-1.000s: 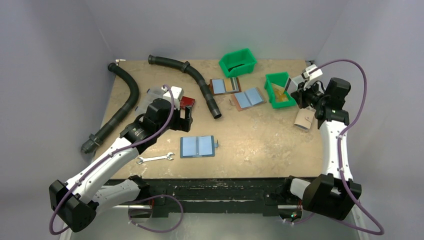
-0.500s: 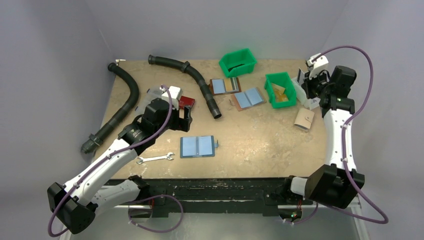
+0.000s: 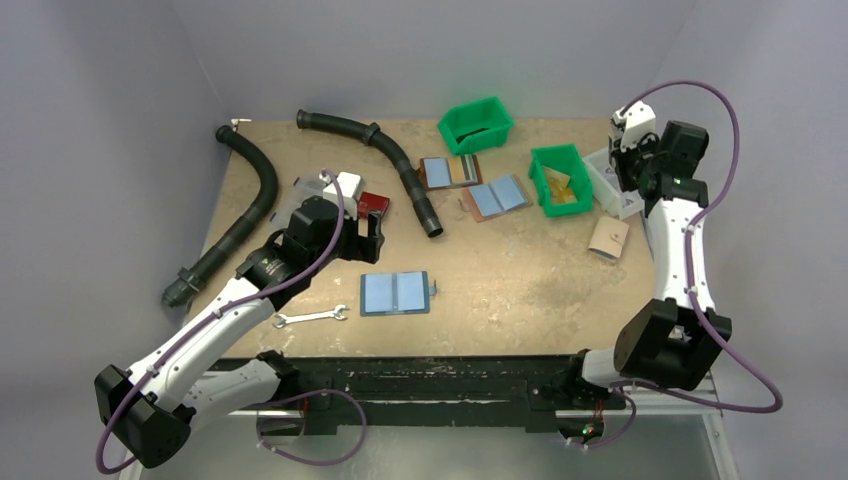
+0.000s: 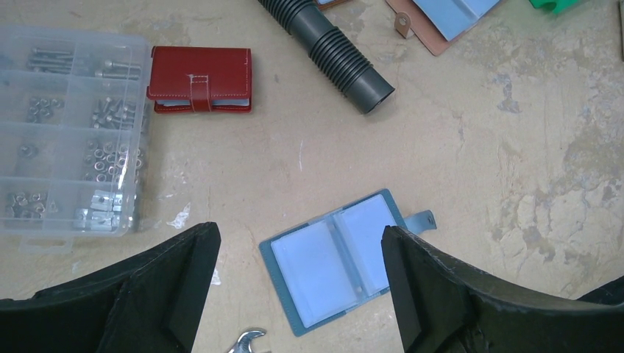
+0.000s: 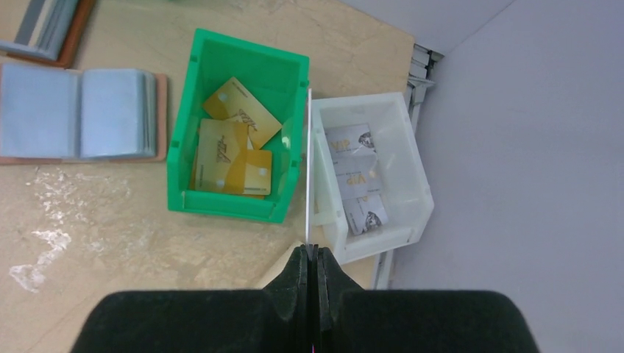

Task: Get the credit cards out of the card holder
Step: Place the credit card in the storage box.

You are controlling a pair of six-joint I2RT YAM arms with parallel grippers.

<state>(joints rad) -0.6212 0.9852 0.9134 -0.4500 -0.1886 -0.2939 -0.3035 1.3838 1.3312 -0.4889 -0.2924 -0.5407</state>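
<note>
The card holder [image 3: 396, 293] lies open and flat near the table's front, dark blue with light-blue pockets [image 4: 335, 261] and its snap tab to the right. My left gripper [image 3: 370, 232] hovers above it, open, its fingertips [image 4: 302, 250] framing the holder with nothing between them. My right gripper [image 3: 625, 175] is shut on a thin credit card [image 5: 307, 169] seen edge-on, held above the gap between a green bin [image 5: 221, 206] holding gold cards and a white bin [image 5: 375, 243] holding silver cards.
Two blue-lined holders with brown outsides [image 3: 449, 171] [image 3: 497, 196] lie open mid-back. A red wallet [image 4: 200, 79], a clear screw organiser [image 4: 66, 132], black hoses [image 3: 405, 170], a wrench [image 3: 311, 318], a tan wallet [image 3: 608, 237] and a second green bin [image 3: 476, 124] share the table.
My right arm has swung from over the green bin to the right, toward the white bin, still gripping the card. The left arm has hardly moved.
</note>
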